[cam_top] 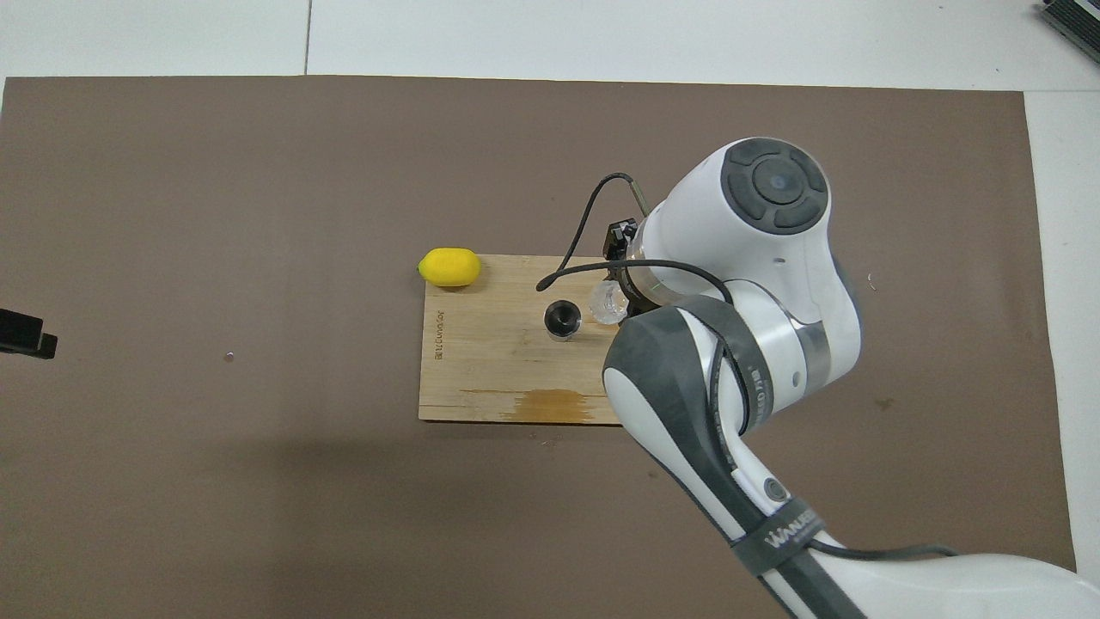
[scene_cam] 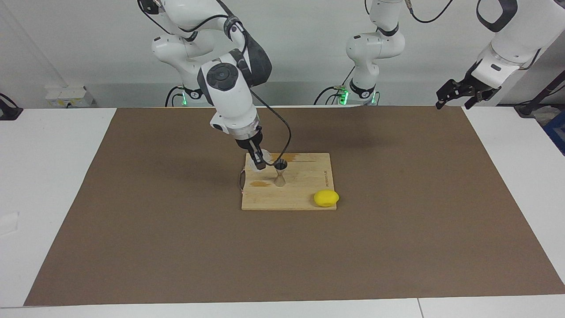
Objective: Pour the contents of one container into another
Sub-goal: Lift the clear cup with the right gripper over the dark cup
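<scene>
1. Both arms are built of glossy white rounded shells joined by dark grey bands at the joints.
2. The right arm's wrist joint is capped by a dark grey round disc with raised segments.
3. A grey strap with pale lettering is wrapped around the right arm's forearm.
4. A thin black cable is looped from the wrist to the black two-finger right gripper [scene_cam: 258,162].
5. Green lights are shown at both bases.
6. The black left gripper [scene_cam: 459,95] is mounted on a white wrist.
</scene>
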Robot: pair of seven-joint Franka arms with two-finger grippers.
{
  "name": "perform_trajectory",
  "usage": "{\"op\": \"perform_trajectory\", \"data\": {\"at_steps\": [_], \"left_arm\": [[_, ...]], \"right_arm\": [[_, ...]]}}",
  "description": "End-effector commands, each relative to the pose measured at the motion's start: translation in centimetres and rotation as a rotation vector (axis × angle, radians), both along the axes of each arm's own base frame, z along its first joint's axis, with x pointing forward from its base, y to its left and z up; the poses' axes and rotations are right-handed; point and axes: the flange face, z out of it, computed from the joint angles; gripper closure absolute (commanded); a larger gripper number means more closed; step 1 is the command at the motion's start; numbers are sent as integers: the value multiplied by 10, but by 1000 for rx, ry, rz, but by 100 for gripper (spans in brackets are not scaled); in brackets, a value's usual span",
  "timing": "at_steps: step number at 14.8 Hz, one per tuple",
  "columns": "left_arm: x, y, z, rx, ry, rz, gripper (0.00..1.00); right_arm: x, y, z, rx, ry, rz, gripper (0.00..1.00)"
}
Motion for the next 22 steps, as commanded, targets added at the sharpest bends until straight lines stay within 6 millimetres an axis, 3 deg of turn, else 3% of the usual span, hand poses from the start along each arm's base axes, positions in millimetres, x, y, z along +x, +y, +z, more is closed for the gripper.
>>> {"op": "perform_trajectory", "data": {"at_steps": [1,6,12,14,22], "left_arm": [[13,-13,3,37,-49,-5,0],[41,-9,4,34,-40,4,0],[36,-14,-3,45,-24,63,0],[36,-35,-7,47,-36,68,0],[33,-30,-7,47,-33,78,0]], "right_arm": [[-5,18,0,-81,-18,44,100],[-16,37,2,-163,-71,114,100],[-16,52,6,-209,-188,165,100],[-16,56,4,-228,-225,190,100],[-30,73,-25,-313,-263,289,100]]}}
